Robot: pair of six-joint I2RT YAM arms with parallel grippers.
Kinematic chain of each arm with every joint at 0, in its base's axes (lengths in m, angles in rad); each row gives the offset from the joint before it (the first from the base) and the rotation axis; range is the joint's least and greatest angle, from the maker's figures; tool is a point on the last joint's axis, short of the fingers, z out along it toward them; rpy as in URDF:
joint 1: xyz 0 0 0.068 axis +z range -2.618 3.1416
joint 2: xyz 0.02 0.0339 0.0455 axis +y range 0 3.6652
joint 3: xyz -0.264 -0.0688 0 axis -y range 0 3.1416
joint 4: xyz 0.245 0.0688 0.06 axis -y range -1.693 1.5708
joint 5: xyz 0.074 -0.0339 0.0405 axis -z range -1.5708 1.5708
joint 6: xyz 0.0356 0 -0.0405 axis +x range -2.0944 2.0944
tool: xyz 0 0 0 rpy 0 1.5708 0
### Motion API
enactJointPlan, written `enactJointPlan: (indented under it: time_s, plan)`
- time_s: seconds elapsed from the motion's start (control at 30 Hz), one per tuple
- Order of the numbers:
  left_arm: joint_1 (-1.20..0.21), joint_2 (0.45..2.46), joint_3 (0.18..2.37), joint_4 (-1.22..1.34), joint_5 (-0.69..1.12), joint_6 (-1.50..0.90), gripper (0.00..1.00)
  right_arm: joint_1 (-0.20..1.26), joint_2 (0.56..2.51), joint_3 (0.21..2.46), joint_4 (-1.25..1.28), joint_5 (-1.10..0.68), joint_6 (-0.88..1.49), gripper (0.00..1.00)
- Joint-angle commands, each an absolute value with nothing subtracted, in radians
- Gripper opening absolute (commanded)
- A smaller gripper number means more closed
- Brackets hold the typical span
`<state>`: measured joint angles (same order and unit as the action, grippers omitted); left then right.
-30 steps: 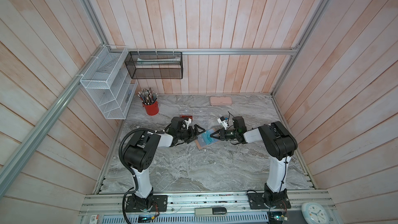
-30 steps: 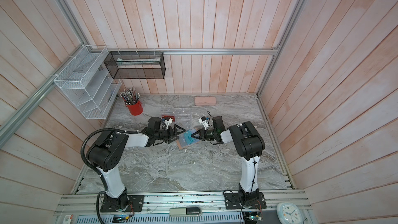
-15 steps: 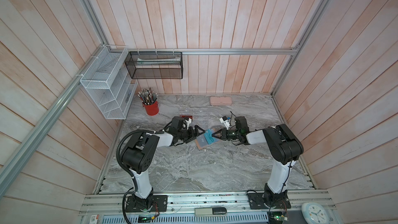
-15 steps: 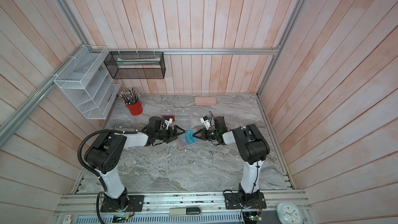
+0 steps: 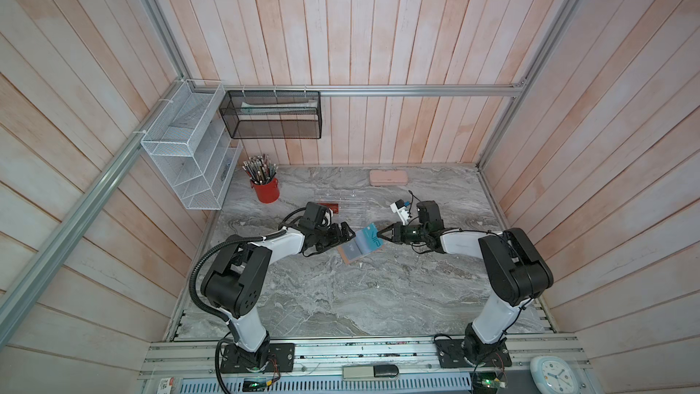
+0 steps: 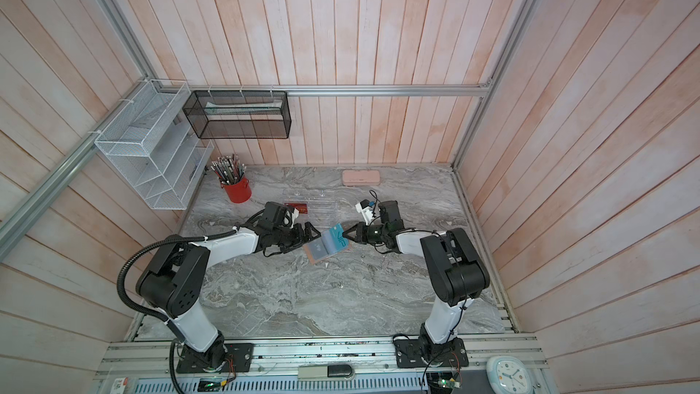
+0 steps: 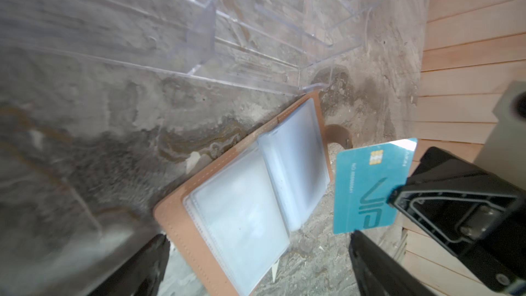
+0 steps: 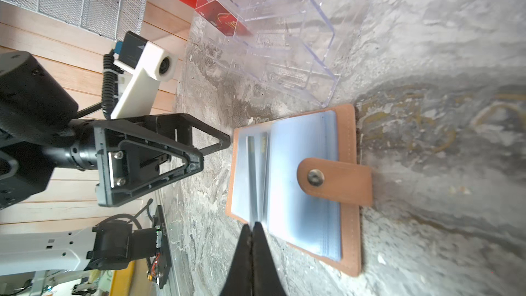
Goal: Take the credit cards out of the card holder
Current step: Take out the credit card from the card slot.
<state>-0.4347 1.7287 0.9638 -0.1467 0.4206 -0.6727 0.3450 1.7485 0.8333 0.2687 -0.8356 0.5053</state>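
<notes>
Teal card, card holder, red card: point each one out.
teal card (image 7: pixel 365 179), left wrist view, printed face.
card holder (image 8: pixel 344 183), right wrist view, snap tab.
red card (image 8: pixel 220 19), right wrist view, its red face.

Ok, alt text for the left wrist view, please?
The right tool, shut, holds a teal VIP card clear of the card holder lying open on the marble table. A clear acrylic rack stands next to it.

1 teal card (image 7: pixel 367 186), tan card holder (image 7: pixel 244 192)
</notes>
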Motion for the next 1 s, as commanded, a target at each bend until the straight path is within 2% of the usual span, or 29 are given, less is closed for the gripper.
enactJointPlan:
  time_s: [0.0,0.1,0.33,0.57,0.83,0.9,0.97]
  plan:
    - [-0.44,1.66,1.024,-0.284,0.309,-0.604,1.0,0.357,1.688,0.888,0.104,-0.753,0.412,0.0]
    - [-0.44,1.63,1.089,-0.374,0.26,-0.574,1.0,0.363,1.648,0.908,0.047,-0.729,0.389,0.0]
    - [-0.426,1.578,1.247,-0.582,0.022,-0.511,1.0,0.403,1.598,0.988,-0.097,-0.653,0.308,0.0]
    - [-0.304,1.588,1.341,-0.698,0.07,-0.527,1.0,0.465,1.566,1.079,-0.221,-0.523,0.207,0.0]
    - [-0.294,1.546,1.385,-0.742,-0.056,-0.481,1.0,0.558,1.584,1.169,-0.282,-0.378,0.117,0.0]
    - [-0.262,1.557,1.385,-0.765,-0.039,-0.509,1.0,0.586,1.601,1.202,-0.29,-0.348,0.096,0.0]
    - [-0.197,1.582,1.368,-0.765,0.097,-0.504,1.0,0.617,1.626,1.238,-0.293,-0.323,0.076,0.0]
